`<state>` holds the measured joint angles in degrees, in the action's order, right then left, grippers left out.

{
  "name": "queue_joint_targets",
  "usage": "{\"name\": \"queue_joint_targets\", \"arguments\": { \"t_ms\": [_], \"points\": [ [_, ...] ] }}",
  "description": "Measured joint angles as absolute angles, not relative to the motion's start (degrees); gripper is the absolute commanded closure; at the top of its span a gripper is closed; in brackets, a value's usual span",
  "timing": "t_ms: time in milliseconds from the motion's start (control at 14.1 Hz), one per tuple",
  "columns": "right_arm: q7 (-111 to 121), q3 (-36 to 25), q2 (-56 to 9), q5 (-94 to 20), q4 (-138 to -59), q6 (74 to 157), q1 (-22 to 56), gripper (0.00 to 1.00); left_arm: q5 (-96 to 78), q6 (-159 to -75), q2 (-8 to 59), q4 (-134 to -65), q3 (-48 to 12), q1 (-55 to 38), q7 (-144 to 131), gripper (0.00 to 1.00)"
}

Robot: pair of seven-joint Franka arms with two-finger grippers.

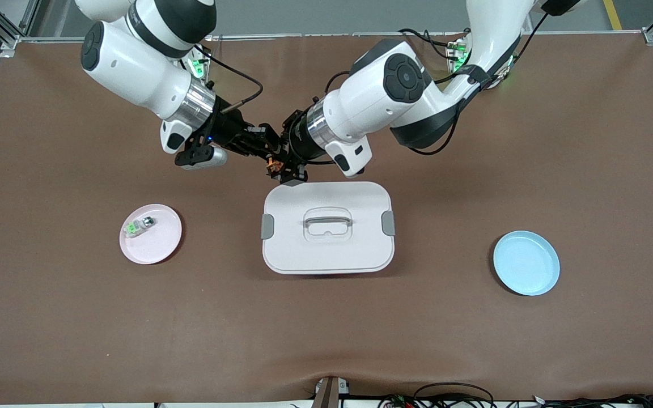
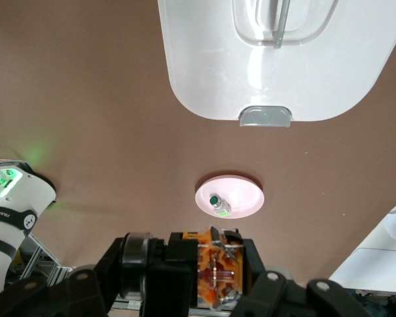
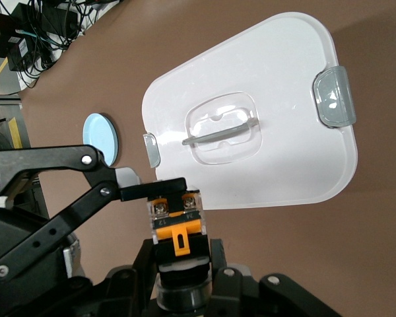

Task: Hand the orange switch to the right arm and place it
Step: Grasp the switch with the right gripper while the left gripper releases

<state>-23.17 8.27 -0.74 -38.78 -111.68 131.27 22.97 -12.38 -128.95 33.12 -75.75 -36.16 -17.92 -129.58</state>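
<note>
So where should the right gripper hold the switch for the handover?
On the black round end, coming from the right arm's side. The left gripper already clamps the orange terminal end of the switch, so only the black round end is free; the right gripper is shut there.

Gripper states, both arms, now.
Left gripper: shut on the orange switch, in the air beside the white lidded box.
Right gripper: shut on the orange switch too, mid-handover.

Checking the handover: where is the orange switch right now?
In the air between the two grippers, the orange switch is gripped by both the left gripper and the right gripper, above bare table just past the white lidded box.
</note>
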Motion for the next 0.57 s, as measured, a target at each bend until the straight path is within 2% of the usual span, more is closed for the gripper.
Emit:
{"name": "queue_joint_targets", "arguments": {
  "t_ms": [71, 142, 214, 569],
  "points": [
    [-23.14, 8.27, -0.76, -38.78, -111.65, 131.28, 22.97, 1.00, -12.38, -128.95, 33.12, -75.74, -36.16, -17.92, -129.58, 0.75],
    [-23.09, 8.27, -0.77, -38.78, -111.61, 131.28, 22.97, 1.00, -12.38, -128.95, 33.12, -75.72, -36.16, -17.90, -129.58, 0.36],
    [-23.05, 8.27, -0.81, -38.78, -111.54, 131.31, 22.98, 1.00, -12.38, -128.95, 33.12, -75.68, -36.16, -17.89, -129.58, 0.00],
    [-23.51, 8.26, -1.85, -38.79, -110.15, 131.34, 23.00, 1.00, -10.26, -129.06, 33.12, -75.21, -35.59, -17.59, -129.49, 0.00]
  ]
}}
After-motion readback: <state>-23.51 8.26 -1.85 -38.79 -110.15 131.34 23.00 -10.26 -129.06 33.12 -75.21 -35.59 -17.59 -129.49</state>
